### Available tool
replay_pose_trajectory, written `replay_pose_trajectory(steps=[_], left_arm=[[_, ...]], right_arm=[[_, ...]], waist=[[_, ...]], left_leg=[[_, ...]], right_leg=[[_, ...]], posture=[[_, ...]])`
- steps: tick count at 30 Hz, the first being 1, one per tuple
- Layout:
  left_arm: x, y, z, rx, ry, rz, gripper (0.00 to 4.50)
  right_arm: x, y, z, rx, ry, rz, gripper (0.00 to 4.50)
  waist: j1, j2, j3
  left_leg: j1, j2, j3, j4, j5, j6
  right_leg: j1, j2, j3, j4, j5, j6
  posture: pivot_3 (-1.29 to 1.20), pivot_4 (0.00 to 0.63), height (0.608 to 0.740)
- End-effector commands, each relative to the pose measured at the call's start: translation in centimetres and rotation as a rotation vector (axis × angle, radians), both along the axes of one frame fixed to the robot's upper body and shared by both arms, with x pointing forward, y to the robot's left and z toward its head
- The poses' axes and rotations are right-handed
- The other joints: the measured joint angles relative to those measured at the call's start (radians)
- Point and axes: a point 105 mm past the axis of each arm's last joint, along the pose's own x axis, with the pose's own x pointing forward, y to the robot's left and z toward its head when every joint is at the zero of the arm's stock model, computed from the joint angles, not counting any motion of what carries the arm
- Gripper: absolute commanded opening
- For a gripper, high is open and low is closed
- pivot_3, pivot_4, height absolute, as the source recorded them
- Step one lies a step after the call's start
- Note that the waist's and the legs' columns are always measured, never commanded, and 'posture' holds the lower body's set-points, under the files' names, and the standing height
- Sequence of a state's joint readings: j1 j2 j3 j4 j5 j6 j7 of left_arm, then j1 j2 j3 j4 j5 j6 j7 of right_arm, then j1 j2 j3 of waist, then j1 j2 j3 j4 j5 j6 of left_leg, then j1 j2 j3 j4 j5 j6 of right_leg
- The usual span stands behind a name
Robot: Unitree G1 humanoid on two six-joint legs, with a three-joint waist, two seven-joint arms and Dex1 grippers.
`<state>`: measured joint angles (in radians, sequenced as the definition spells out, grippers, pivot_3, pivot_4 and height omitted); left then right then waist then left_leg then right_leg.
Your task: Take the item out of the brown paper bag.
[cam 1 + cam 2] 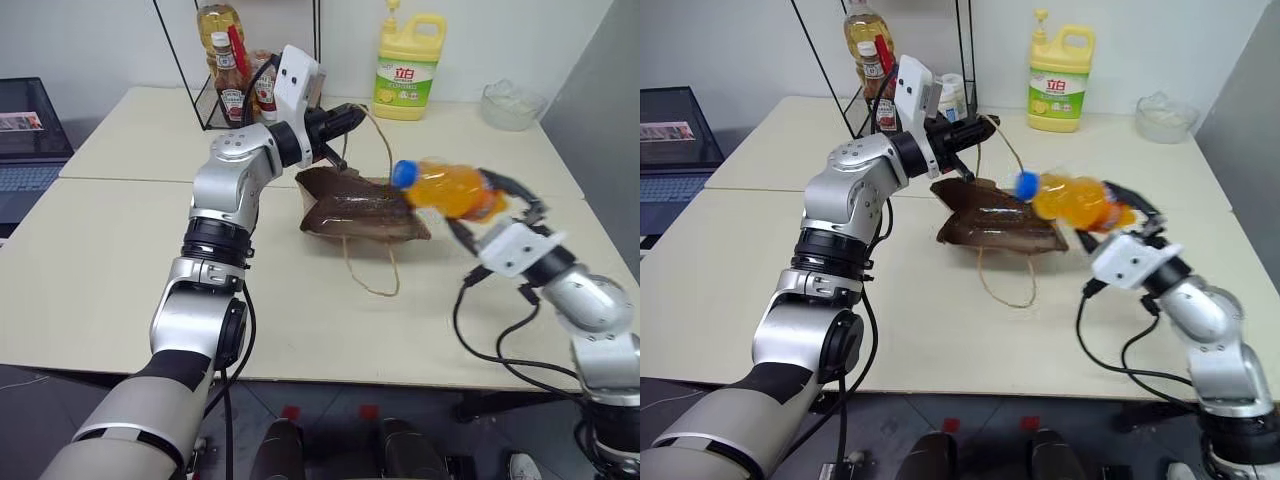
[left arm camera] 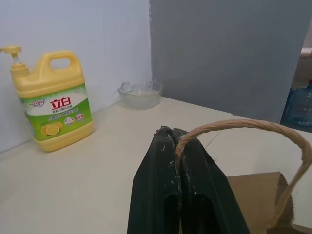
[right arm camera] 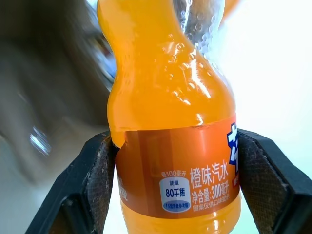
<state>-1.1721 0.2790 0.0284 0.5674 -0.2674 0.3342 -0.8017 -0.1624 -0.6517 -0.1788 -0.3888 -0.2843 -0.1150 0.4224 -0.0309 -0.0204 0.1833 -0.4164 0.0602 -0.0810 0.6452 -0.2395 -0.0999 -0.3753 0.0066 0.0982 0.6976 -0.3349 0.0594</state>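
Observation:
The item, a small orange soda bottle [image 1: 452, 189] with a blue cap, hangs in the air to the right of the brown paper bag [image 1: 355, 210]. My right gripper [image 1: 490, 205] is shut on the bottle; its pads [image 3: 100, 183] press the orange label [image 3: 180, 165] from both sides. The bag stands open on the table, one loop handle [image 1: 370, 270] trailing toward me. My left gripper [image 1: 350, 120] is shut on the other tan handle [image 2: 243, 127], holding it up above the bag.
A big yellow detergent jug [image 1: 408, 70] and a glass bowl [image 1: 511, 105] stand at the table's far edge. A black wire rack with ketchup and oil bottles [image 1: 232, 75] stands behind my left arm. A laptop [image 1: 30, 135] sits at the far left.

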Motion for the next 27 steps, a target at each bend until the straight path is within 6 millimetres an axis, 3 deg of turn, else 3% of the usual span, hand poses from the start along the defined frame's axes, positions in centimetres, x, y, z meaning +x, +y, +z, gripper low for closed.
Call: replay_pose_trajectory(steps=[1,5,9,14,27], left_arm=[[-0.5,-0.4,1.2,-0.01,-0.051,-0.024,0.0],[-0.6,-0.8,1.1,-0.009,-0.05,-0.036,0.0],[-0.7,-1.0,1.1,-0.007,-0.052,-0.043,0.0],[-0.6,-1.1,1.1,-0.009,-0.053,-0.043,0.0],[-0.6,-0.7,1.0,-0.01,-0.051,-0.027,0.0]], right_arm=[[0.6,-3.8,-0.8,-0.093,0.042,-0.208,3.18],[1.9,-6.0,-3.7,-0.11,0.229,-0.299,3.18],[2.5,-6.5,-5.8,-0.065,0.412,-0.279,3.18],[3.1,-6.6,-6.1,0.066,0.6,-0.243,3.18],[5.0,-7.6,-8.0,-0.012,0.804,-0.248,3.18]], waist=[[0.0,0.0,0.0],[0.0,0.001,0.0],[-0.003,0.002,0.001],[-0.007,0.004,0.002],[-0.003,0.004,0.002]], left_leg=[[0.0,0.0,0.0,0.0,0.0,0.0],[0.001,0.0,0.0,0.0,0.0,0.0],[0.001,0.0,0.001,0.0,0.0,0.0],[0.001,0.0,0.001,0.0,0.0,0.0],[0.001,-0.001,0.001,0.001,0.0,0.0]], right_leg=[[0.0,0.0,0.0,0.0,0.0,0.0],[0.0,0.0,0.0,0.0,0.0,0.0],[0.0,0.0,0.001,0.0,0.0,0.0],[0.0,0.0,0.001,0.0,0.0,0.0],[0.001,0.0,0.001,0.0,0.0,0.0]], posture=[[0.0,0.15,0.74],[0.0,0.15,0.74],[0.0,0.15,0.74],[0.0,0.15,0.74],[0.0,0.15,0.74]])
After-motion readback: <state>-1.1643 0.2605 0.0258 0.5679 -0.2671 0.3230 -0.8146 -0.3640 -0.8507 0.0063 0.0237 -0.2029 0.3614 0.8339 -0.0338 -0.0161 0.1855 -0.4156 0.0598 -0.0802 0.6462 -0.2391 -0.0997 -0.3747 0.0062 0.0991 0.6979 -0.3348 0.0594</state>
